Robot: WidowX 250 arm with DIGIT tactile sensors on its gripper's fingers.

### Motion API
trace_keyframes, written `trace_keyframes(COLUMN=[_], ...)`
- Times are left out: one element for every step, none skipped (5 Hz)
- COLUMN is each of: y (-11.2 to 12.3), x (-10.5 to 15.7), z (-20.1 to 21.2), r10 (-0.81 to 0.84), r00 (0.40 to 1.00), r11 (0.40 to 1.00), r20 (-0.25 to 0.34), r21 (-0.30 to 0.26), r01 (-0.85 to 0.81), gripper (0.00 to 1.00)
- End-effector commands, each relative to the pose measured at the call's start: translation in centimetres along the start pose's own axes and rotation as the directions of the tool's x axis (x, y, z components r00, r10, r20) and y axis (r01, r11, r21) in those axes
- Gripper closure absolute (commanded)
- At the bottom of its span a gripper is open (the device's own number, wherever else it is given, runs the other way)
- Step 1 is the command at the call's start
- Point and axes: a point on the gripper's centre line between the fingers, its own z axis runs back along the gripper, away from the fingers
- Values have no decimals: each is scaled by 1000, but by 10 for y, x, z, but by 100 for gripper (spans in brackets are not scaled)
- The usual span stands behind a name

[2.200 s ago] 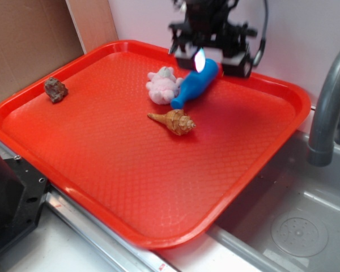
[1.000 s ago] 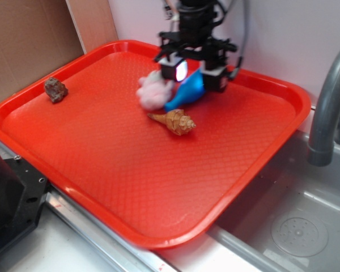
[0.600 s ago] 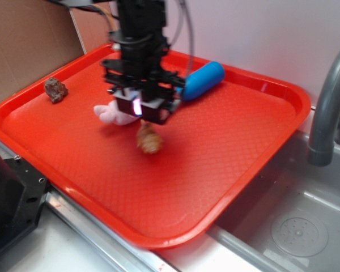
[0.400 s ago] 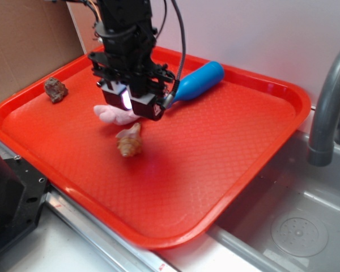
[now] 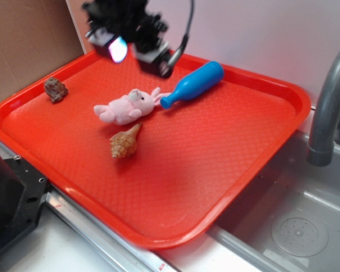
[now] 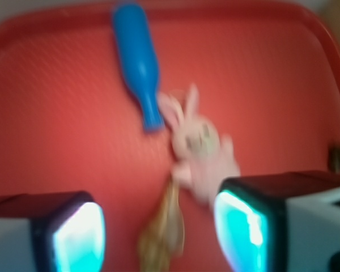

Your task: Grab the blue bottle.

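Gripper: I see the gripper (image 5: 137, 52) raised above the far-left part of the tray, blurred in the exterior view. In the wrist view its two fingers (image 6: 73, 232) stand well apart with nothing between them; the claw is wide open and holds nothing.

Blue bottle: I find the blue bottle (image 5: 194, 84) lying on its side on the far part of the tray, fat end toward the far right rim, narrow neck pointing near-left toward the bunny. It is free of the claw, lying below and to the right of it.

Pink plush bunny: the pink plush bunny (image 5: 126, 106) lies flat left of the bottle's neck. Its ears reach the bottle's mouth; I cannot tell whether they touch.

Shell: a tan spiral shell (image 5: 124, 143) lies just near of the bunny, apart from the bottle.

Rock: a small brown rock (image 5: 55, 89) sits by the left rim, well apart from the rest.

Tray: the red tray (image 5: 226, 164) carries all four items; its textured floor is bare on the near and right side.

Surroundings: a grey faucet (image 5: 328, 102) rises at the right, over a steel sink (image 5: 294, 226).

Image quality: the wrist view is soft, so I read fine detail from the exterior view only.
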Motion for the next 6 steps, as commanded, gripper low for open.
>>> trace_keyframes(y=[1, 1, 3, 1, -10, -15], x=[14, 14, 42, 63, 77, 76], z=[12, 12, -7, -27, -57, -79], r10=[3, 3, -12, -19, -63, -68], r00=[999, 999, 999, 998, 996, 997], r11=[1000, 1000, 1000, 999, 996, 995], r20=[39, 39, 47, 63, 59, 43], r21=[-6, -6, -23, -29, -66, -70], r01=[-3, -3, 13, 21, 66, 71], gripper=[0, 0, 0, 0, 0, 0])
